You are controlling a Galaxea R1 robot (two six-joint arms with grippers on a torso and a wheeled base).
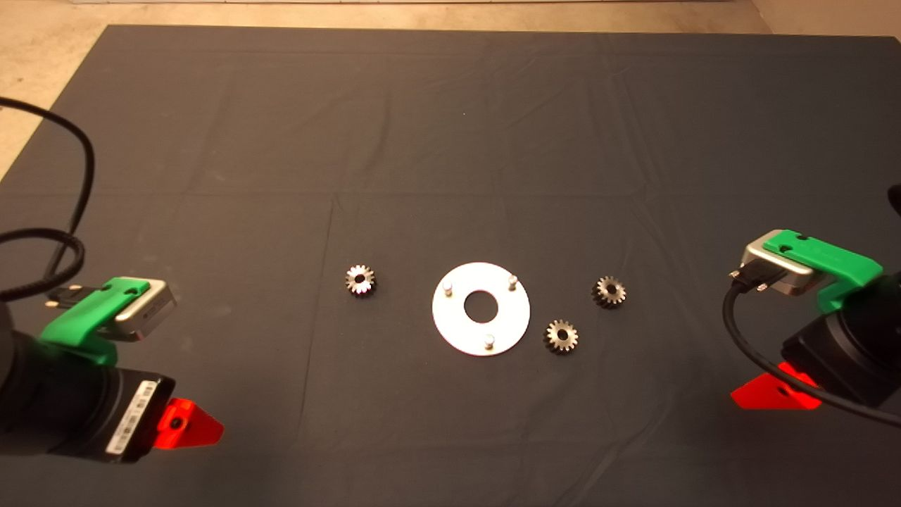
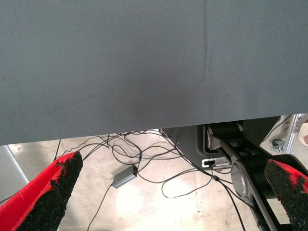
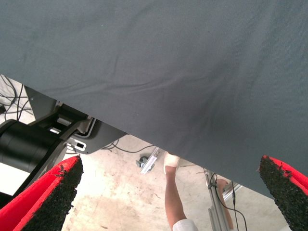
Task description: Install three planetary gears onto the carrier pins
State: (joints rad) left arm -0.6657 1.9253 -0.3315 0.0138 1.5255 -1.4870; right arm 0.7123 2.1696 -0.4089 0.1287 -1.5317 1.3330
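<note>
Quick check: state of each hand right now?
Left hand: open, holding nothing, parked at the mat's lower left edge.
Right hand: open, holding nothing, parked at the mat's lower right edge.

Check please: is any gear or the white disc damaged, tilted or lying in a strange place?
Nothing stands out. The white disc lies flat on the mat with its three carrier pins upright and bare. The three planetary gears lie flat beside it, one to its left, two to its right, none installed yet.
</note>
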